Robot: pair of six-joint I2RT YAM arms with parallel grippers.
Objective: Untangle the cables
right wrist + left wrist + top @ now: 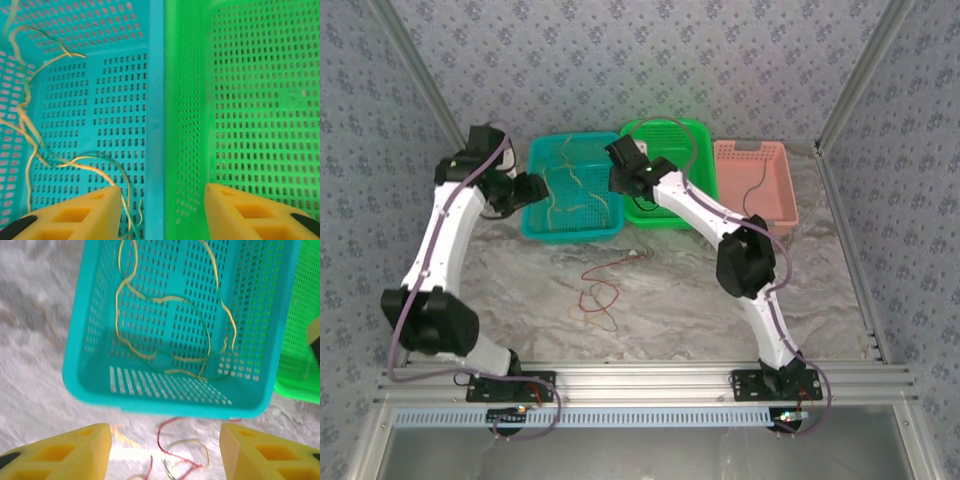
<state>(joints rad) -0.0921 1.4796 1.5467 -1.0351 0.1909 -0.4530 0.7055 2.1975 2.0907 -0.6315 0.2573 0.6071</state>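
Note:
A loose tangle of red-brown, yellow and green cables (600, 293) lies on the marble table in front of the teal basket (605, 232). More yellow and green cables (570, 190) lie inside that basket. A black cable (757, 190) rests in the pink basket (782, 205). My left gripper (533, 188) hangs open at the teal basket's left side; from its wrist I see the red cable (158, 434) on the table between the yellow fingers (70, 450). My right gripper (623, 160) stands open over the wall shared by the teal and green baskets, empty, with yellow cable (82, 159) beside its left finger.
The green basket (692, 135) stands between the teal and pink ones along the back of the table. Metal frame posts and patterned walls close in the sides. The table front holds both arm bases (510, 385).

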